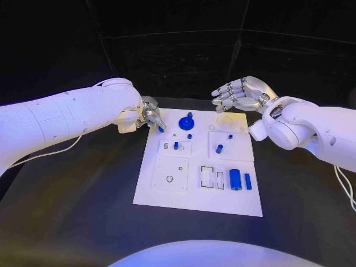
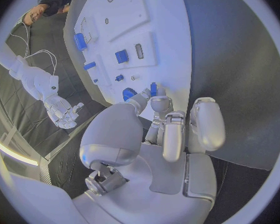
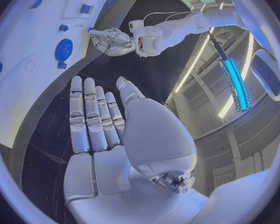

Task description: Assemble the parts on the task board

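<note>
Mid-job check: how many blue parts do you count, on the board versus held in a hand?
Blue parts lying on the task board: 8
Blue part pinched by the left hand: 1
Total: 9

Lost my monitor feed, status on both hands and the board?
Left hand pinching a small blue part at the board's far left corner. Right hand open, flat, off the board's far edge. Nothing blocking.

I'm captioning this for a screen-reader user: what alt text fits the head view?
The left hand pinches a small blue part at the white task board's far left corner. The right hand hovers open beyond the far edge; more blue parts lie on the board.
</note>
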You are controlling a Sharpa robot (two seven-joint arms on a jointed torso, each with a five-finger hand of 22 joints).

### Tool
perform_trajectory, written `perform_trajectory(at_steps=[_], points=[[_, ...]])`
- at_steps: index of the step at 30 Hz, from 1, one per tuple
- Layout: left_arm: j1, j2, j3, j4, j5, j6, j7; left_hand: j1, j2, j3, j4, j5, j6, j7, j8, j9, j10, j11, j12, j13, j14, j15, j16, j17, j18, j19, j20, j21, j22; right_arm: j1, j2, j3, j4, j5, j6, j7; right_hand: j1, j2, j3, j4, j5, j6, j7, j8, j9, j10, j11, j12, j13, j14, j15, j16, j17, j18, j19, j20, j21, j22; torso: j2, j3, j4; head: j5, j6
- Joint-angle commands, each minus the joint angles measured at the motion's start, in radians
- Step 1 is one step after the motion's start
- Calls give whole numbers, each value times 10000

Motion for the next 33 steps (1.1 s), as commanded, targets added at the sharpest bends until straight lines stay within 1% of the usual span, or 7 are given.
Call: perform_trajectory(at_steps=[1, 6, 10, 17, 19, 25, 33], points=[[25, -300, 11, 553, 351, -1200, 54, -181, -60, 941, -741, 50, 53, -47, 100, 247, 119, -10, 33, 31, 1054, -64, 33, 2635, -16, 5, -47, 59, 43, 17, -15, 6, -13, -7, 94, 61, -111, 7, 67, -7, 20, -71, 190, 37, -4, -88, -14, 56, -7, 14, 52, -54, -9, 96, 23, 46, -33, -9, 0, -9, 16, 12, -8], [9, -840, 1, 1438, 370, -2001, 80, -299, -162, 1158, -761, 50, 61, -67, 148, 319, 188, -28, 80, 73, 1054, -78, 33, 2635, -24, 31, -59, 81, 85, 17, -23, 5, -34, -7, 111, 60, -119, 5, 69, -5, 20, -75, 192, 38, -4, -91, -12, 60, -13, 13, 53, -57, -12, 95, 25, 47, -38, -12, -6, -2, 3, 35, -14], [-50, -1227, -10, 2074, 374, -2629, 112, -369, -232, 1269, -762, 50, 81, -82, 182, 361, 248, -41, 130, 124, 1054, -89, 33, 2635, -32, 56, -68, 108, 128, 16, -27, 5, -46, -7, 124, 61, -119, 5, 69, -5, 20, -75, 192, 38, -4, -91, -12, 60, -13, 13, 53, -57, -12, 95, 25, 47, -38, -12, -10, -3, 44, 46, -22], [-319, -1760, -34, 2964, -215, -3622, 90, -451, -340, 1431, -774, 49, 107, -108, 233, 424, 328, -65, 199, 193, 1054, -110, 33, 2635, -46, 101, -86, 158, 206, 15, -30, 4, -72, -7, 140, 65, -119, 5, 69, -5, 20, -75, 192, 38, -4, -91, -12, 60, -13, 13, 53, -57, -12, 95, 25, 47, -38, -12, -36, -5, 95, 56, -31], [-407, -1858, -42, 3160, -443, -3834, 79, -469, -370, 1458, -777, 49, 118, -116, 247, 438, 343, -71, 210, 203, 1054, -115, 33, 2635, -47, 106, -91, 161, 211, 15, -32, 4, -77, -7, 144, 66, -119, 5, 69, -5, 20, -75, 192, 38, -4, -91, -12, 60, -13, 13, 53, -57, -12, 95, 25, 47, -38, -12, -25, -9, 64, 71, -27], [-623, -2012, -74, 3541, -1041, -4247, 63, -480, -394, 1491, -782, 50, 126, -125, 258, 451, 355, -79, 217, 209, 1054, -121, 33, 2635, -52, 120, -95, 179, 239, 15, -47, 4, -77, -7, 148, 64, -119, 5, 69, -5, 20, -75, 192, 38, -4, -91, -12, 60, -13, 13, 53, -57, -12, 95, 25, 47, -38, -12, -21, -10, 55, 72, -15], [-774, -2028, -97, 3820, -1506, -4257, 54, -490, -418, 1540, -788, 51, 130, -133, 268, 466, 360, -87, 212, 200, 1054, -129, 33, 2635, -54, 129, -102, 186, 250, 14, -47, 3, -84, -7, 155, 62, -119, 5, 69, -5, 20, -75, 192, 38, -4, -91, -12, 60, -13, 13, 53, -57, -12, 95, 25, 47, -38, -12, -14, -3, 55, 67, -14]])
